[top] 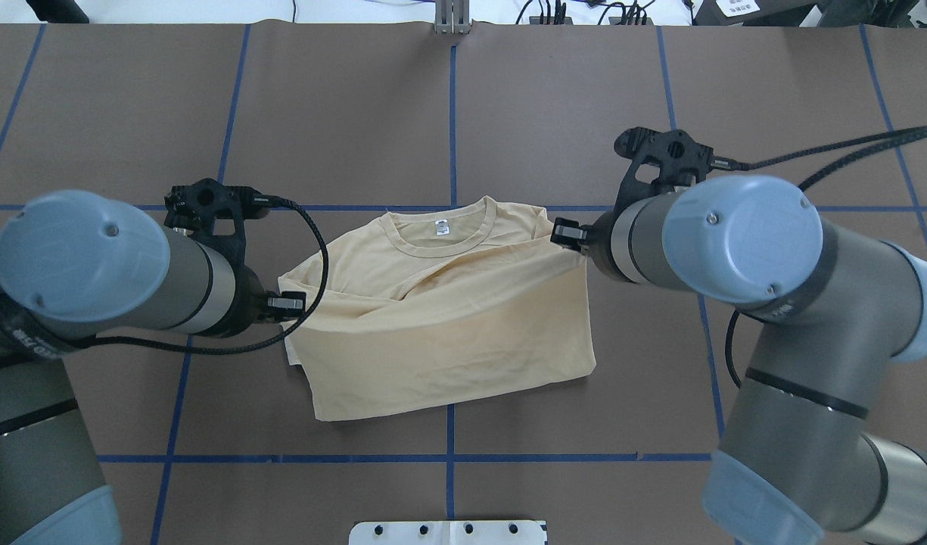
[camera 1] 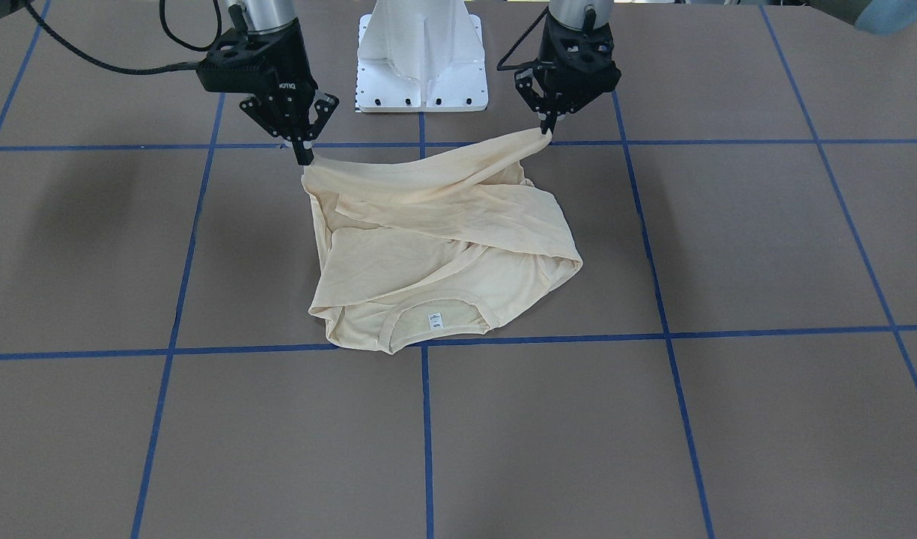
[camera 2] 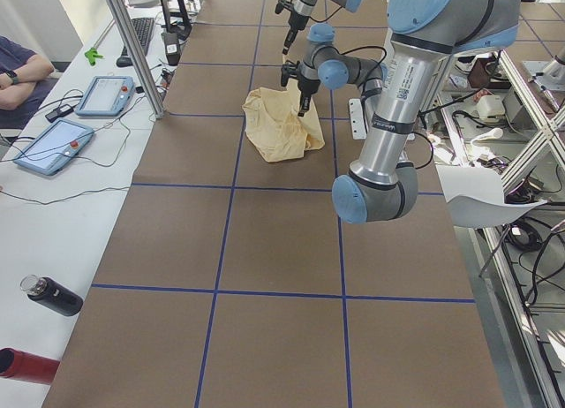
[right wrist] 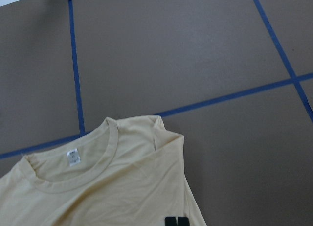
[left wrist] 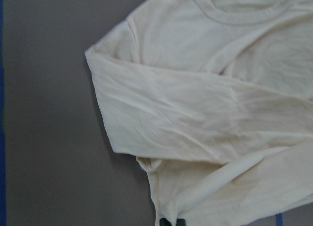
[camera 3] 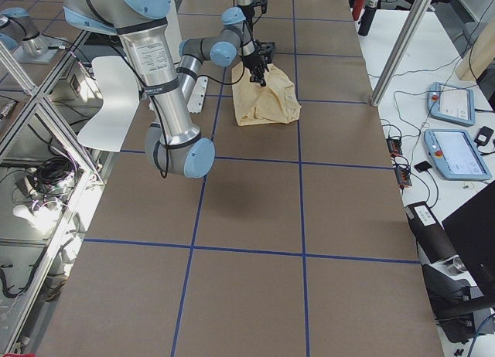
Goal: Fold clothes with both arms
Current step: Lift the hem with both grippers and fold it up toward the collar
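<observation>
The pale cream-yellow shirt (camera 1: 443, 247) lies bunched mid-table, its neck with the white label (camera 1: 435, 320) on the side away from the robot. Its print is hidden. My left gripper (camera 1: 546, 133) is shut on one hem corner and holds it above the table. My right gripper (camera 1: 305, 157) is shut on the other hem corner, also raised. The cloth hangs stretched between them. In the overhead view the shirt (top: 440, 325) shows between both arms, the fingers visible at its edges. The left wrist view shows the folded sleeve and body (left wrist: 205, 113); the right wrist view shows the collar (right wrist: 112, 196).
The white pedestal base (camera 1: 422, 60) stands just behind the shirt. Blue tape lines (camera 1: 426, 419) grid the brown table. Beside the table, on the operators' side, lie tablets (camera 2: 53, 145) and bottles (camera 2: 53, 295), and a metal post (camera 2: 132, 50) stands there.
</observation>
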